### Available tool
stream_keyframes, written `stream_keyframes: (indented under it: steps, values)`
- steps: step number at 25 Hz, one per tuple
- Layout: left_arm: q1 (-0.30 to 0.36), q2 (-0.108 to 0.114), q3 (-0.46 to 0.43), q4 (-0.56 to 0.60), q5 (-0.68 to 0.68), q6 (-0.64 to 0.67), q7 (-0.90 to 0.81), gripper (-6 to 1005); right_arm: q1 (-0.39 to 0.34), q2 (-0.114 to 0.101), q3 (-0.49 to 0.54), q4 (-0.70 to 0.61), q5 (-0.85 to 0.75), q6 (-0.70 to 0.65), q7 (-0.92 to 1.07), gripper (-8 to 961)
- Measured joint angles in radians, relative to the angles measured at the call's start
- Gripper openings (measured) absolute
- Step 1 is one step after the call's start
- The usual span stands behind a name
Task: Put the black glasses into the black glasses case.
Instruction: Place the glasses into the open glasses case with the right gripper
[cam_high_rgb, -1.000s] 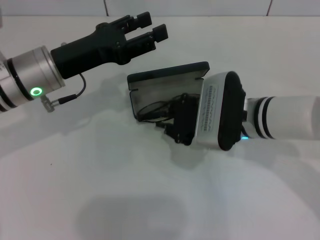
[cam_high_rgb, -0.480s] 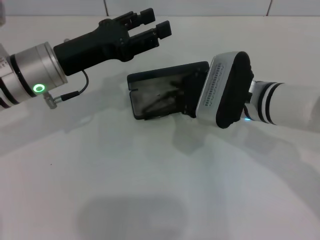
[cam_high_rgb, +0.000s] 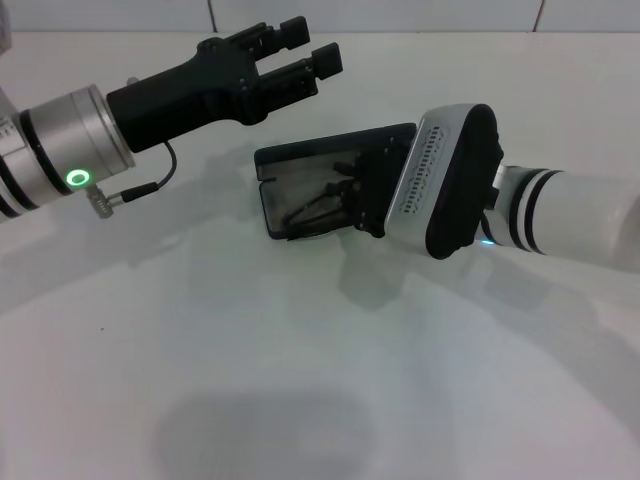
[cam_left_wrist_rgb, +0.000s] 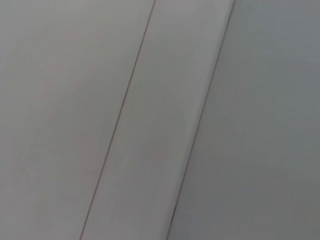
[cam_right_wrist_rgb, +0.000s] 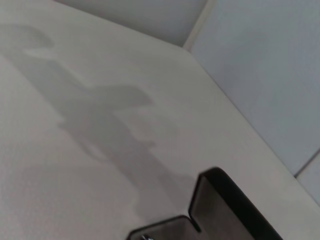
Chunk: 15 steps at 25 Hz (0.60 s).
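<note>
Black glasses case (cam_high_rgb: 310, 190) lying open mid-table, black glasses (cam_high_rgb: 318, 203) inside, right gripper (cam_high_rgb: 365, 195) over them, finger state unclear, left gripper (cam_high_rgb: 305, 60) fingers spread, hovering far-left.

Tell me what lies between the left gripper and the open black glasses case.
Nothing: in the head view only bare white table separates the raised left gripper from the black clamshell glasses case.
</note>
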Motion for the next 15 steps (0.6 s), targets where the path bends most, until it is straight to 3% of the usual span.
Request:
stream_keyframes:
  steps: [8,15]
  values:
    - [-0.015,0.001,0.000,-0.037,0.003,0.000,0.032,708,0.038,0.000,-0.021,0.015,0.061,0.088,0.000,177]
    - [0.006,0.002,-0.001,-0.037,0.001,0.001,0.032,708,-0.023,0.000,-0.017,-0.058,0.019,0.009,-0.012,177]
